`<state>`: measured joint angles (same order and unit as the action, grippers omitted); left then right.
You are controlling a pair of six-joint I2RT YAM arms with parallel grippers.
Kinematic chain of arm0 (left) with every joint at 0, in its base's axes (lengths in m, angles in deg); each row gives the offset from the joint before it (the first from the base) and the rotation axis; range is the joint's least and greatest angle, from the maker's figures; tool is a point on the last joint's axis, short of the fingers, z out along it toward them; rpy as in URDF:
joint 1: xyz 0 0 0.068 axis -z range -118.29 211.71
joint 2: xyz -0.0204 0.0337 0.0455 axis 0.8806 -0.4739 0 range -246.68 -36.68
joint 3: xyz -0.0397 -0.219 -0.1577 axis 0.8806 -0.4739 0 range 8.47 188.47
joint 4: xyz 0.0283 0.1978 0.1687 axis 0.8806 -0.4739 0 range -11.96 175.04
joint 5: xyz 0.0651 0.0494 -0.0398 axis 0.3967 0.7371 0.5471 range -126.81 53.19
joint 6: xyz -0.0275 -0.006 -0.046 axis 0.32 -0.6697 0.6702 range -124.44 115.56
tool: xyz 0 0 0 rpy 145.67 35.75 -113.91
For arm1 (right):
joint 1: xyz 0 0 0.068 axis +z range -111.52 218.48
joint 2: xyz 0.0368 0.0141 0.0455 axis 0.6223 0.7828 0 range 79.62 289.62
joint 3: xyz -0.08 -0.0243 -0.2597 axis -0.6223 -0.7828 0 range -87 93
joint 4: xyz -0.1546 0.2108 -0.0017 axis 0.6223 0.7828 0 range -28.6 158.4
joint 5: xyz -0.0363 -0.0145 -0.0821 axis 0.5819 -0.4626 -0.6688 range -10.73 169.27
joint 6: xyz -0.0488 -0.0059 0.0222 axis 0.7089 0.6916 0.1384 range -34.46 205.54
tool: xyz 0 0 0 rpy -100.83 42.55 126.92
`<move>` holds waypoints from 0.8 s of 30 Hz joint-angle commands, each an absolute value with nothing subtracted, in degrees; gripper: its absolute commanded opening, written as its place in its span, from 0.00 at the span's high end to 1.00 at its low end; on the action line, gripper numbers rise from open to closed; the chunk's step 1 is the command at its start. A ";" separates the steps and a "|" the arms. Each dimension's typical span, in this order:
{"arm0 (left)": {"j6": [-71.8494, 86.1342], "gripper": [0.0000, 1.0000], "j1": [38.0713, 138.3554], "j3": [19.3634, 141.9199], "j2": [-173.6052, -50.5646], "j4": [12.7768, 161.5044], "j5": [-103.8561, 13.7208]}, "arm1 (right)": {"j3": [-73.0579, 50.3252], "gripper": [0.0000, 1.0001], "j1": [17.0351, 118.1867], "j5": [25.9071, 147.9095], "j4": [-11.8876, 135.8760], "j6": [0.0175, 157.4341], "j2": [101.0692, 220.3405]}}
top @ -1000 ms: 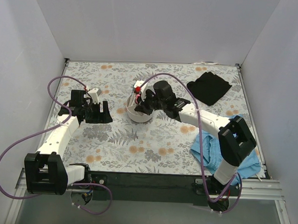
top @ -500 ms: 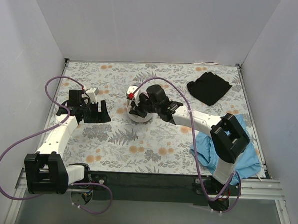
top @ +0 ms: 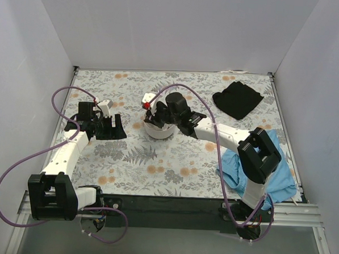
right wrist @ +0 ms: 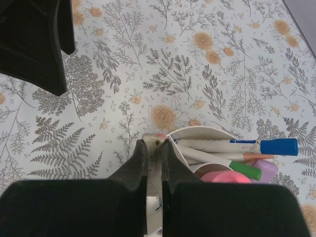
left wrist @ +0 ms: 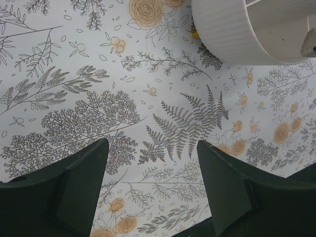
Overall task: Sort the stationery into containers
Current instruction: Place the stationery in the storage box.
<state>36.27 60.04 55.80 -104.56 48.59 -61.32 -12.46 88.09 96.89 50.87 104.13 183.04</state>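
Observation:
My right gripper [top: 153, 108] is shut and empty above the left rim of the round white organiser [top: 158, 131]. In the right wrist view the fingertips' pale pads meet, just left of the organiser's rim [right wrist: 197, 131]. In the organiser lie a blue-capped white marker [right wrist: 237, 144], a green-tipped pen [right wrist: 245, 171] and a pink item [right wrist: 224, 177]. My left gripper [top: 110, 127] is open and empty over the table, left of the organiser [left wrist: 247, 29].
A black cloth [top: 237, 99] lies at the back right. A blue cloth [top: 241, 168] lies at the front right under the right arm. White walls close in the table on three sides. The left gripper's dark fingers [right wrist: 34, 44] show beyond the organiser.
My right gripper has moved a little left over the organiser. The left arm has barely moved.

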 commanded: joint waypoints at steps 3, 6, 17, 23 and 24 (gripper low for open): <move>35.99 0.28 59.78 56.90 -103.56 48.74 -62.38 | -10.01 0.99 89.02 93.69 48.30 107.33 185.35; 35.99 0.28 59.78 56.99 -103.65 48.74 -62.29 | -9.92 0.85 89.46 91.49 48.30 108.48 185.80; 36.69 0.28 59.78 56.81 -104.53 50.67 -63.08 | -10.10 0.53 89.55 91.92 48.57 107.16 181.67; 36.43 0.28 59.87 58.13 -105.23 51.73 -62.47 | -9.75 0.54 88.76 90.08 49.80 103.75 176.23; 36.26 0.28 59.78 58.39 -105.41 51.81 -62.30 | -9.66 0.54 87.89 89.29 50.06 101.99 175.26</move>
<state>36.53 60.04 55.91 -105.17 50.38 -61.89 -12.09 89.18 91.34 51.40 106.47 181.93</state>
